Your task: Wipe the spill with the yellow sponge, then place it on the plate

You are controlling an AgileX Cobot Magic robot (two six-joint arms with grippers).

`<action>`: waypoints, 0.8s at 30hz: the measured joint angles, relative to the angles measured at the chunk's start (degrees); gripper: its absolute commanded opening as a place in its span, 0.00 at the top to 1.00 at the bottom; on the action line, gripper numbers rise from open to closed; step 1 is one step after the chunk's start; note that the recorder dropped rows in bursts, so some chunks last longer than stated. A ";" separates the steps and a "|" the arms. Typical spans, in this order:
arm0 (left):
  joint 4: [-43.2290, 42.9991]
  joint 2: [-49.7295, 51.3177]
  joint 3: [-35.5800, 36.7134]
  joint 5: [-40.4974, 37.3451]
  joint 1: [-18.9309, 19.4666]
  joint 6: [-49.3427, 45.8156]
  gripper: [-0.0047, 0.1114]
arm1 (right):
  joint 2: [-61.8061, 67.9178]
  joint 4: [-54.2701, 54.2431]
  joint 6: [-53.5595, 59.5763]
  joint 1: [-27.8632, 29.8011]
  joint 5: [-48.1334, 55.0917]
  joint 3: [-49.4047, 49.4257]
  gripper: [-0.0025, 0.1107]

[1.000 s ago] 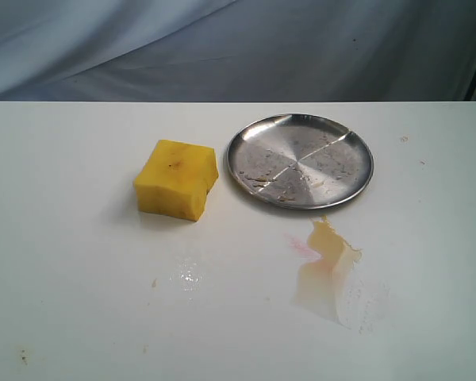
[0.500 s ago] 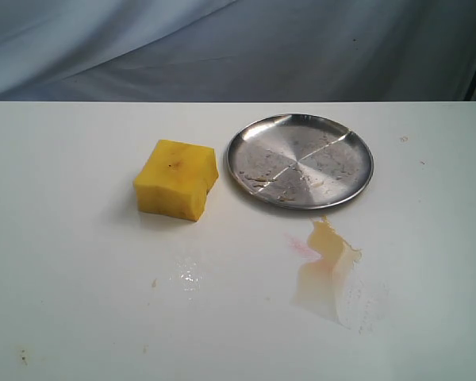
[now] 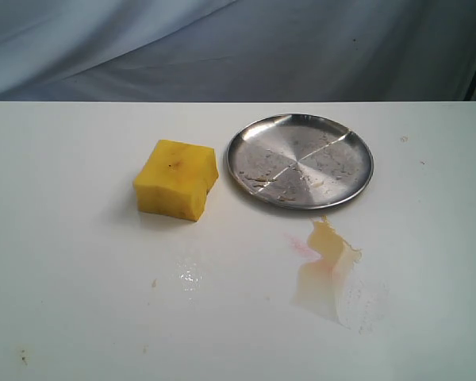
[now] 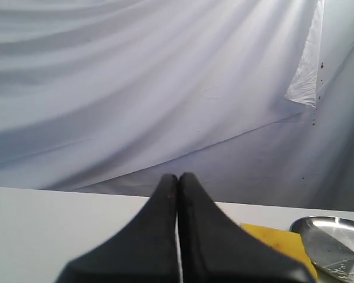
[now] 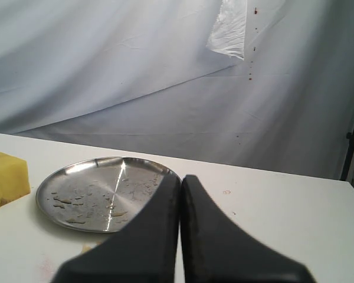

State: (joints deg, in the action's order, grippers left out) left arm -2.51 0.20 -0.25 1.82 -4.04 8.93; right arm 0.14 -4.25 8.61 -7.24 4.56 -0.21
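The yellow sponge point(image 3: 177, 178) sits on the white table left of centre, with the silver plate point(image 3: 300, 160) to its right, apart from it. In front of the plate lies the pale orange spill point(image 3: 325, 270) with a pink smear at its left edge. Neither gripper appears in the exterior view. My left gripper point(image 4: 177, 177) is shut and holds nothing; a corner of the sponge point(image 4: 280, 243) and the plate's rim point(image 4: 318, 222) show beyond it. My right gripper point(image 5: 181, 178) is shut and empty too, with the plate point(image 5: 94, 188) and the sponge's edge point(image 5: 6, 177) ahead of it.
A small patch of clear droplets point(image 3: 189, 275) glistens in front of the sponge. Small brown specks point(image 3: 22, 355) mark the table near the front left. A grey-blue cloth backdrop point(image 3: 238, 48) hangs behind the table's far edge.
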 measured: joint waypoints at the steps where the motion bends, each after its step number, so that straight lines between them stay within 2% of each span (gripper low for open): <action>1: 0.00 0.00 0.00 0.15 0.00 0.00 0.96 | 0.00 0.00 0.00 0.00 0.00 0.00 0.98; 16: 1.85 0.00 0.00 6.64 0.00 -0.10 0.96 | 0.00 0.00 0.00 0.00 0.00 0.00 0.98; 19: 3.87 0.00 -1.06 3.01 0.00 -0.10 0.96 | 0.00 0.00 0.00 0.00 0.00 0.00 0.98; 24: 3.98 1.82 -9.62 -6.05 0.00 -0.10 0.96 | 0.00 0.00 0.00 0.00 0.00 0.00 0.98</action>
State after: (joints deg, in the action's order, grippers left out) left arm 1.48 2.02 -9.87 -4.23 -4.04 8.83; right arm 0.14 -4.25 8.61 -7.24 4.56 -0.21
